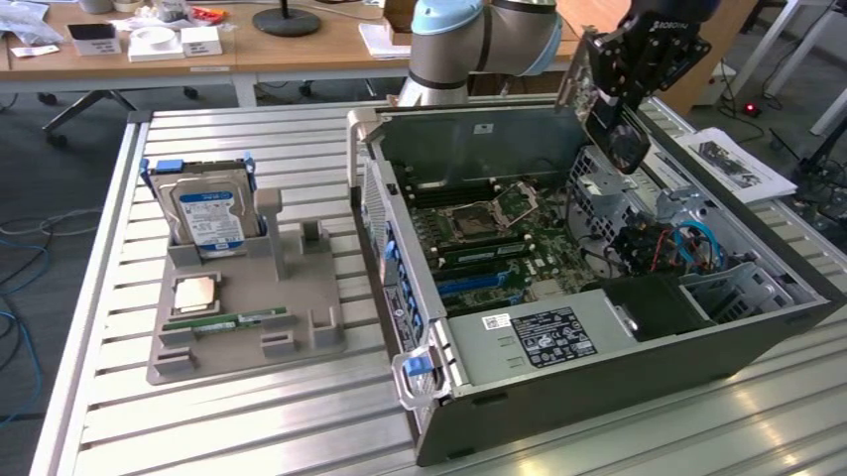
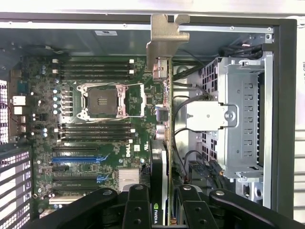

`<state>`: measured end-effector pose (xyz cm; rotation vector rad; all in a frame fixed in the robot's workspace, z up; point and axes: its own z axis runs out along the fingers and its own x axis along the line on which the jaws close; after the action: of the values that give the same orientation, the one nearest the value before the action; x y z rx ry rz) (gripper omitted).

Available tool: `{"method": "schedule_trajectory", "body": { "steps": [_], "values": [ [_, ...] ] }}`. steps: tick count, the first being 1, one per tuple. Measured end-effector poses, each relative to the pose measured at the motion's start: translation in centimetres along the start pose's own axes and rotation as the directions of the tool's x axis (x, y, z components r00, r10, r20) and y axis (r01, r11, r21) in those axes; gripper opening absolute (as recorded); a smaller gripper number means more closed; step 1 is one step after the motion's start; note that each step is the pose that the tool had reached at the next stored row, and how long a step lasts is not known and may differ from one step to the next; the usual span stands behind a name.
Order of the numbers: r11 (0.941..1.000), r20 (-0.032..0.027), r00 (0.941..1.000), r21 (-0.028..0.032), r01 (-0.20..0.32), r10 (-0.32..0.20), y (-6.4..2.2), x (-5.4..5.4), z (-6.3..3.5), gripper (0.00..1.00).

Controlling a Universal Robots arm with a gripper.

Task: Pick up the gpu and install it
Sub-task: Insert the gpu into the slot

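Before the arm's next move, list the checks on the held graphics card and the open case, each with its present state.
1. Grip: gripper shut on the thin black gpu with its silvery end bracket: ok.
2. Height: gpu hangs above the open grey computer case, clear of the green motherboard: ok.
3. Long blue slot on the motherboard unoccupied: ok.
4. Alignment: gpu runs crosswise to that slot: not ok.
5. Dark cables beside the gpu, touching or apart: cannot tell.
6. Silver hard drive with blue label stands in its grey holder outside the case: ok.
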<state>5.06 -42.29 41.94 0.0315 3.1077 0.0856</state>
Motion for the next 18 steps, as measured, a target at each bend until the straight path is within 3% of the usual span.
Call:
{"method": "schedule_trajectory", "body": {
  "steps": [10, 18],
  "values": [
    [0.9958, -0.005, 0.9958, -0.0031, 0.091, -0.091, 0.0, 0.05, 0.0, 0.27],
    [0.9832, -0.0096, 0.9832, -0.0068, 0.182, -0.183, 0.0, 0.07, 0.02, 0.27]
  ]
}}
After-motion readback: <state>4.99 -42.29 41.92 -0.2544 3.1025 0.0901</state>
